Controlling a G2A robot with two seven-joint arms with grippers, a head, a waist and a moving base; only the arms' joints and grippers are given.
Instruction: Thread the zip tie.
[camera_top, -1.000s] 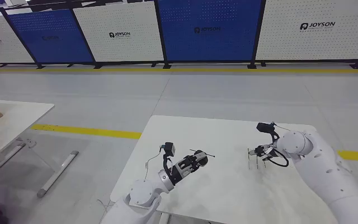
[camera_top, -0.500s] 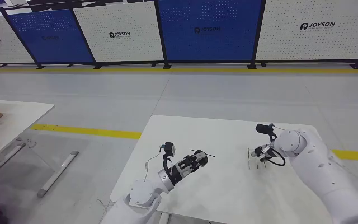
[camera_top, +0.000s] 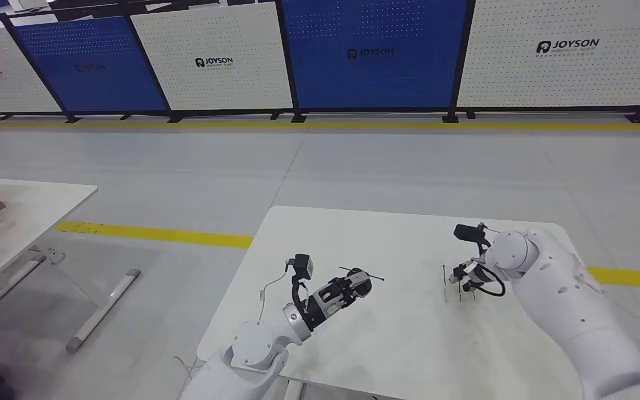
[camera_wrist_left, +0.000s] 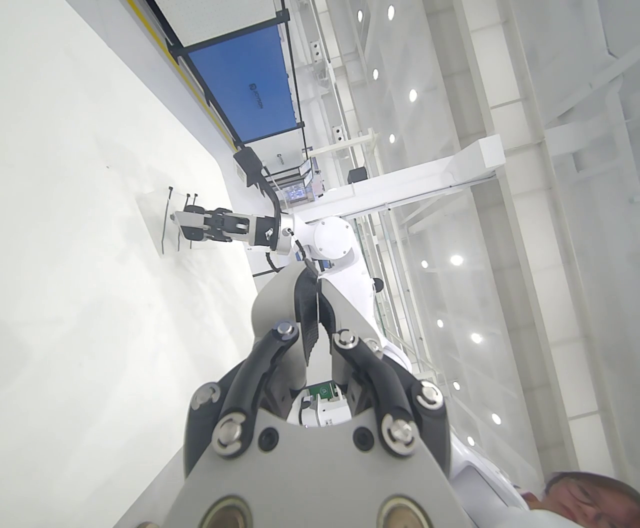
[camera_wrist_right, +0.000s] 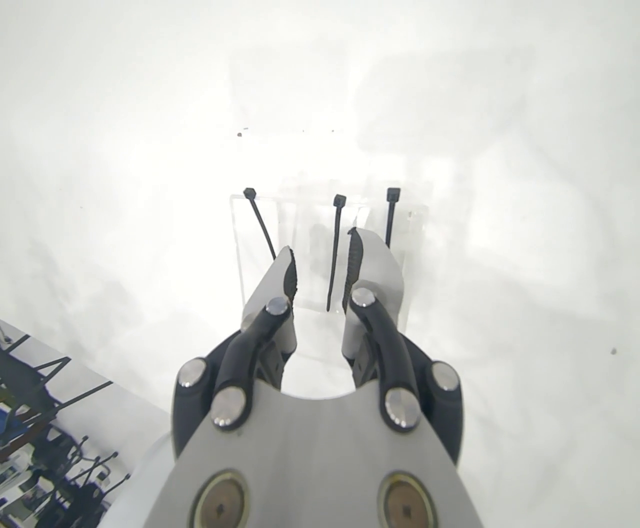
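Fingers (camera_wrist_right: 372, 260) of the right gripper (camera_wrist_right: 321, 242) are standing spread on either side of the middle zip tie (camera_wrist_right: 336, 245), likely lining up to pinch it. That tie is resting beside two more zip ties (camera_wrist_right: 391, 215) on a clear stand (camera_wrist_right: 237, 240) toward the right edge of the worktop (camera_top: 400, 330). Each is showing as a thin black strap with a small square head at the end away from the gripper. Between the middle and the left edge, the left gripper (camera_top: 358, 284) is pinching another zip tie (camera_top: 362, 271) crosswise, both ends sticking out, probably holding it ready for threading.
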